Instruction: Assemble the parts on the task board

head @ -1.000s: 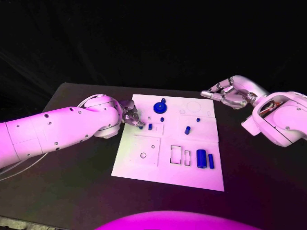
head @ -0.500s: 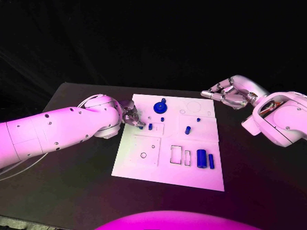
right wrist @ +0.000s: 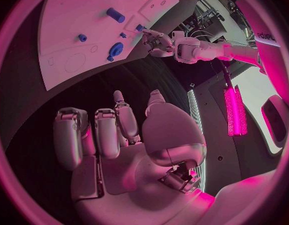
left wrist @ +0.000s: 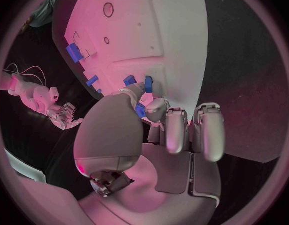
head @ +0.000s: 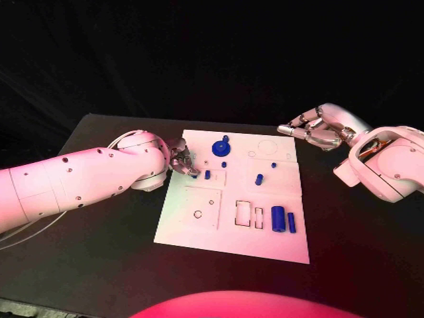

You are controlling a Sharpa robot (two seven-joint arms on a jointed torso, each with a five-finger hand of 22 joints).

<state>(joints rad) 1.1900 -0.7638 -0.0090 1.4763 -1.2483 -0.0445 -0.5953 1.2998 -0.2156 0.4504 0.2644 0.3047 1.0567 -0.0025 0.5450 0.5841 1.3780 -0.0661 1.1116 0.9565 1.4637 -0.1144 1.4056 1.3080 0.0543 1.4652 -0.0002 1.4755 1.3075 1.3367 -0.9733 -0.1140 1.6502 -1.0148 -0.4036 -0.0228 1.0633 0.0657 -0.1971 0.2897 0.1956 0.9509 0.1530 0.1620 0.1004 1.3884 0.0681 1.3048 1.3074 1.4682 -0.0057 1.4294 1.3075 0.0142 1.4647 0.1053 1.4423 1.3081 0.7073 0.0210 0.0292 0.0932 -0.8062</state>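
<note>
The left hand (head: 183,161) sits at the left edge of the white board (head: 198,228), near its far end, with its fingertips pinched around a small blue piece (left wrist: 140,110). In the left wrist view the thumb and a finger close on that piece right at the board's edge, while the other fingers (left wrist: 209,130) lie straight beside them.

On the board, a blue round wheel-shaped piece (head: 220,146) lies near the far end, with a tiny blue peg (head: 224,164) just below it and another short peg (head: 207,175) close to the left hand. A slanted blue peg (head: 259,179) lies near the middle. Toward the near right side, a thick blue cylinder (head: 278,218) and a thinner blue bar (head: 291,222) lie side by side, next to two outlined rectangular slots (head: 244,213).

The right hand (head: 313,131) hovers off the board's far right corner, above the desk, holding nothing; its fingers are loosely curled and apart, as the right wrist view shows.
</note>
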